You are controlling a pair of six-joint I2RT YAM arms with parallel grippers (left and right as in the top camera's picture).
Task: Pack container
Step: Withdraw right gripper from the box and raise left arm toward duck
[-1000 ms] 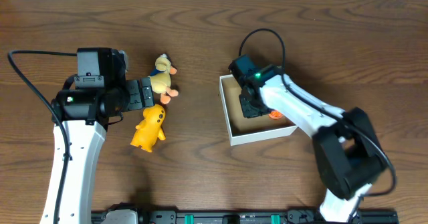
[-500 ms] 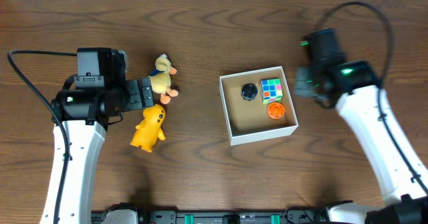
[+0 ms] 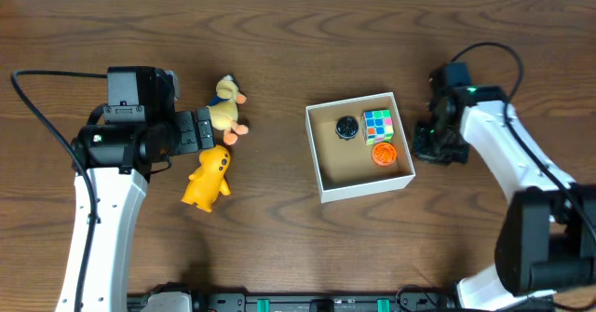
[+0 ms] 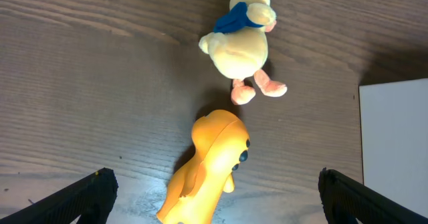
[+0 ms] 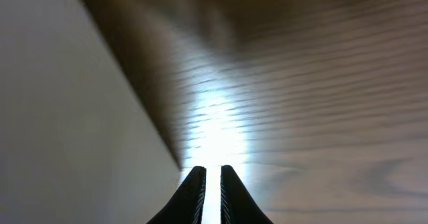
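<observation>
my left pincer [image 4: 217, 187] open over yellow toy [image 4: 204, 164], duck [image 4: 237, 40] just beside: may snag both | my right pincer [image 5: 212, 177] closed, empty, beside container [image 3: 363, 189] wall facing bench's right edge: may shove it

My box [image 3: 361, 190] sits right of the middle of the frame. A cube [image 3: 377, 124], a knob [image 3: 346, 128] and a disc [image 3: 383, 153] lie in its upper right part. My right pincer [image 3: 426, 147] is just right of it. At the left, the duck [image 3: 226, 107] lies above another animal toy [image 3: 209, 175].
</observation>
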